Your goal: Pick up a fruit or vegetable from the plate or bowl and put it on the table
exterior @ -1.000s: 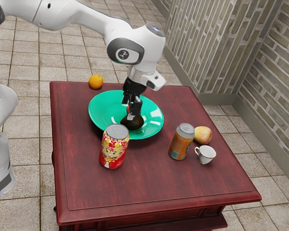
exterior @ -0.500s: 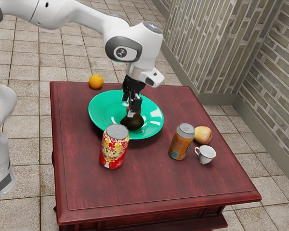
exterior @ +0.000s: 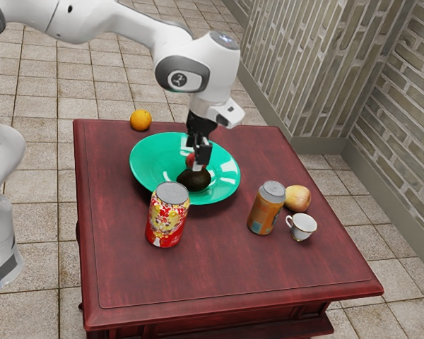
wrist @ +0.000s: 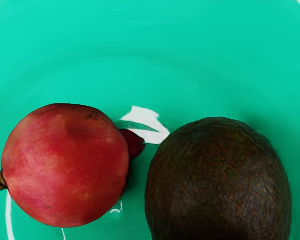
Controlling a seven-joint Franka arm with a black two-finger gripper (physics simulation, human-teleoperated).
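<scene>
Low over the green dish (exterior: 148, 169), the tool (exterior: 198, 158) appears to be at the picking step, with nothing visibly lifted. Whether it stands wide or narrow I cannot tell from these views. The dish holds 2 candidates: the red pomegranate (wrist: 65, 165) and, just beside it, the dark avocado (wrist: 217, 180), which sits toward 5 o'clock from the dish's centre in the exterior view. Either would satisfy the task — which 1 is meant is unclear. The next move calls for lining up over 1 fruit and lowering around it without nudging its neighbour, as the gap between them is small. After a firm grip should come a straight lift above the rim, then a set-down on the worktop (exterior: 219, 268) — perhaps toward 5 o'clock, between the red can (exterior: 167, 219) at 7 and the orange can (exterior: 264, 212) at 4.
</scene>
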